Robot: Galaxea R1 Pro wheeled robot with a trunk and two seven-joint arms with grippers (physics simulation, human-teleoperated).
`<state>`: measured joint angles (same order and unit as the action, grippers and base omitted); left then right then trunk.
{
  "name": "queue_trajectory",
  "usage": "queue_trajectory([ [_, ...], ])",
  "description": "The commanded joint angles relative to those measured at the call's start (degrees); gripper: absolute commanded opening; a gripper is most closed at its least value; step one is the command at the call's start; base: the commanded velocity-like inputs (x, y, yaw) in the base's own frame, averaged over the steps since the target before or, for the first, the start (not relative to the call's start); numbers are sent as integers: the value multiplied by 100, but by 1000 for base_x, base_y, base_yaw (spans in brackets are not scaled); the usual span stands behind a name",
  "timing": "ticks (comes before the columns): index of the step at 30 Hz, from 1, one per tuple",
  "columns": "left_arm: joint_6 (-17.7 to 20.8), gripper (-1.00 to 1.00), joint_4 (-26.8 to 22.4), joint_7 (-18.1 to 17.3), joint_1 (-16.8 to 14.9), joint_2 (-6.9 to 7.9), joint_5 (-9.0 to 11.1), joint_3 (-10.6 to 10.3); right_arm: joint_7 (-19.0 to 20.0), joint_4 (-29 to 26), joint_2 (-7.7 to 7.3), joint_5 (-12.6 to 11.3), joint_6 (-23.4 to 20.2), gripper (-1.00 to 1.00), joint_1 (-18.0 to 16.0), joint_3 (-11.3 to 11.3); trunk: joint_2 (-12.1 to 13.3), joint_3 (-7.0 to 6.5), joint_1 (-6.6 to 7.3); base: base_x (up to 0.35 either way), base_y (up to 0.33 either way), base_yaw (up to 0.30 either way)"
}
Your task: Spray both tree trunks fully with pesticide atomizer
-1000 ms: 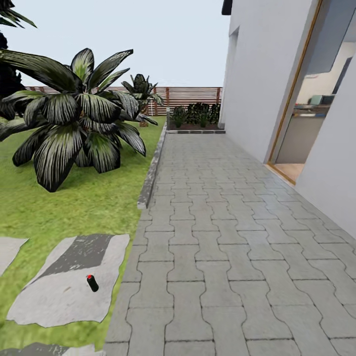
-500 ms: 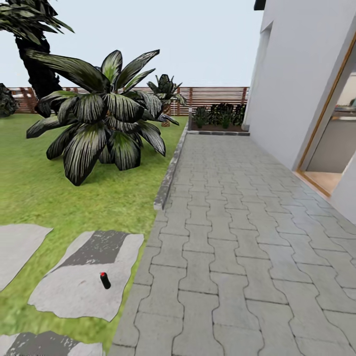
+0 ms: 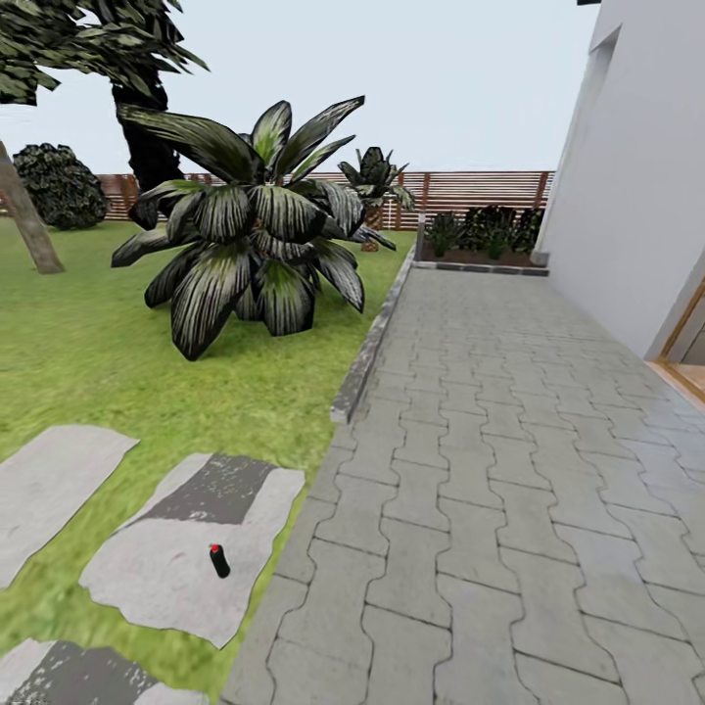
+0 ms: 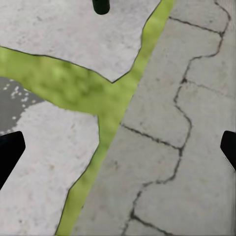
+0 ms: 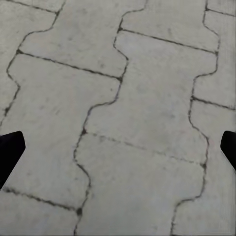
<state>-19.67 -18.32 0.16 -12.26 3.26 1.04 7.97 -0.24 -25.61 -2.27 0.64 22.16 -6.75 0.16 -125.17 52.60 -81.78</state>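
On stone slab [image 3: 157, 578]: atomizer [image 3: 219, 561] standing, red cap on top.

Matt grey interlocking stone paving [image 3: 490, 470] runs beside blurry green grass [image 3: 88, 362], where rough, mottled grey-and-whitish stone slabs [image 3: 186, 568] lie. A brown slatted wooden fence [image 3: 470, 186] backs the lawn; the house wall [image 3: 627, 215] looks smooth, matt white.

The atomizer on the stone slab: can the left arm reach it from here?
Probably not yet. The atomizer stands on a slab ahead, past the open left pincer; nothing blocks the way.
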Motion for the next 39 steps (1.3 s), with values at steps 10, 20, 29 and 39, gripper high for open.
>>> queue_trajectory([
  [10, -19, 100, 8, 2, -5, -1, 10, 3, -2, 4, -1, 7, 17, 100, -2, 2, -2, 5, -1, 156, -247, 279],
  [20, -15, 100, 12, 2, -5, -1, 11, 3, -3, 4, -1, 7, 17, 100, -2, 2, -2, 5, -1, 155, -248, 279],
  [29, -11, 100, 12, 2, -5, 0, 18, 3, -3, 5, -1, 7, 17, 100, -2, 2, -2, 5, -1, 158, -248, 279],
  [39, -11, 100, 12, 2, -5, 2, 19, 3, -3, 9, -1, 7, 17, 100, -2, 2, -2, 5, -1, 185, -248, 279],
])
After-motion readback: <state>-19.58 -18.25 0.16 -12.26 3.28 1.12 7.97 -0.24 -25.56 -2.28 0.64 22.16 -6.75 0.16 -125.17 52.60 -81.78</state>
